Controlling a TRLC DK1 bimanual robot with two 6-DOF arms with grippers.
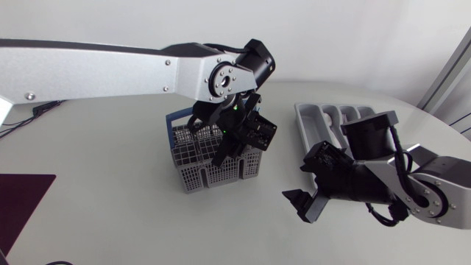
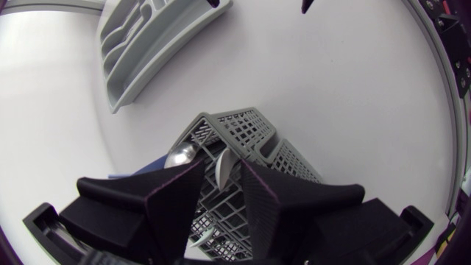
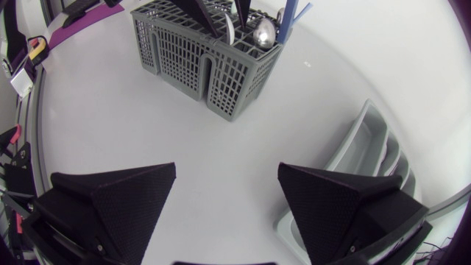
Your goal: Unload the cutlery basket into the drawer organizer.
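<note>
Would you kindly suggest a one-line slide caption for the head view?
Left gripper down at the cutlery basket; right gripper open near the drawer organizer.

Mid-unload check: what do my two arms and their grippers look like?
The left arm and right arm have silver-grey links and black joints; the left shows bolt heads and a round silver joint cap. A black cable loops by the right arm's wrist. The left gripper and right gripper each have two matte black, wedge-shaped fingers.
</note>
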